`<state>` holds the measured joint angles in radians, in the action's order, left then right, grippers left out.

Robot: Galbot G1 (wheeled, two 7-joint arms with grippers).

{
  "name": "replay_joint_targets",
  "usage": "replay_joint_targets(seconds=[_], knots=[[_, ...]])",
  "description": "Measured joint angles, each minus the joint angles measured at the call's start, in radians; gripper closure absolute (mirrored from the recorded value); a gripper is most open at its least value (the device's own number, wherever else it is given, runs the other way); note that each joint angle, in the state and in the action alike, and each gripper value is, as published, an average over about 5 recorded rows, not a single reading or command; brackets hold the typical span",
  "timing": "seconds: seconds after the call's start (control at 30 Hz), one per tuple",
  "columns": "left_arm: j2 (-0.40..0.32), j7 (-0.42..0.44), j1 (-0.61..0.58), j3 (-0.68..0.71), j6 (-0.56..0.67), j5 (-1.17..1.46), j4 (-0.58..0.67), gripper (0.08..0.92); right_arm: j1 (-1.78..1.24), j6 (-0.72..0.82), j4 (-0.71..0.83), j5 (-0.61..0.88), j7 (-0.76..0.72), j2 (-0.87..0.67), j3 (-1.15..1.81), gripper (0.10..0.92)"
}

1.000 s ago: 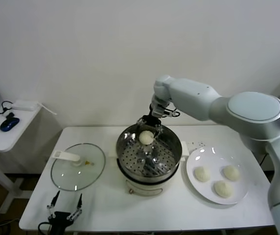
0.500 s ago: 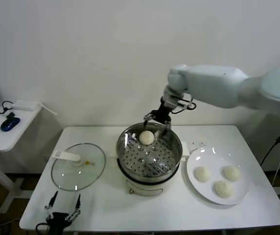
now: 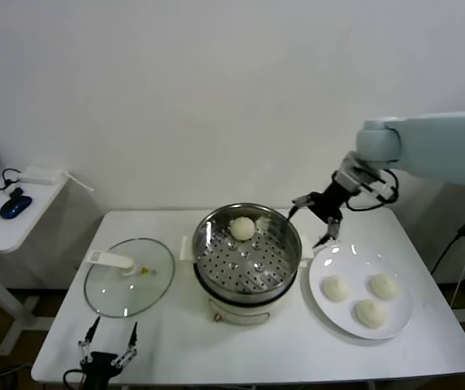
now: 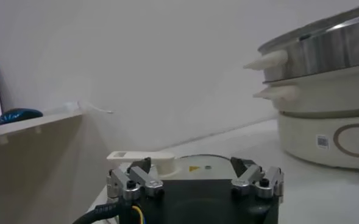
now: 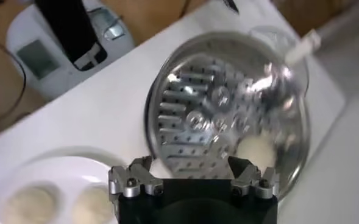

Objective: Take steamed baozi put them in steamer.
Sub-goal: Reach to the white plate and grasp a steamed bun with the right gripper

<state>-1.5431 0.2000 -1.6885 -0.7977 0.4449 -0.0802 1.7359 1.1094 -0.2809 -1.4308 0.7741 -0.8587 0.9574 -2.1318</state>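
No writing can be read. The right tool (image 3: 320,218) hangs open and empty between the steamer (image 3: 247,253) rim and the plate (image 3: 361,294). One baozi (image 3: 242,228) lies in the steamer, three baozi (image 3: 361,298) below on the plate. The left tool (image 3: 107,348), open, sits at the tabletop (image 3: 297,345) front edge.

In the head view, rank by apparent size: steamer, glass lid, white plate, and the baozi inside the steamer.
1. Steamer, clearly the largest.
2. White plate.
3. Glass lid.
4. Baozi in the steamer, by far the smallest.
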Motion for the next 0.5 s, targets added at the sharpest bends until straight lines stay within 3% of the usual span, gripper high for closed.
replay_joint_targets(seconds=[0.23, 0.5], knots=[[0.003, 0.0, -0.002, -0.003, 0.002, 0.0, -0.002, 0.177, -0.042, 0.281, -0.03, 0.0, -0.021, -0.054, 0.012, 0.203], [0.006, 0.001, -0.006, -0.015, 0.004, -0.005, -0.007, 0.177, -0.163, 0.452, -0.008, -0.055, -0.014, -0.088, 0.088, 0.203]])
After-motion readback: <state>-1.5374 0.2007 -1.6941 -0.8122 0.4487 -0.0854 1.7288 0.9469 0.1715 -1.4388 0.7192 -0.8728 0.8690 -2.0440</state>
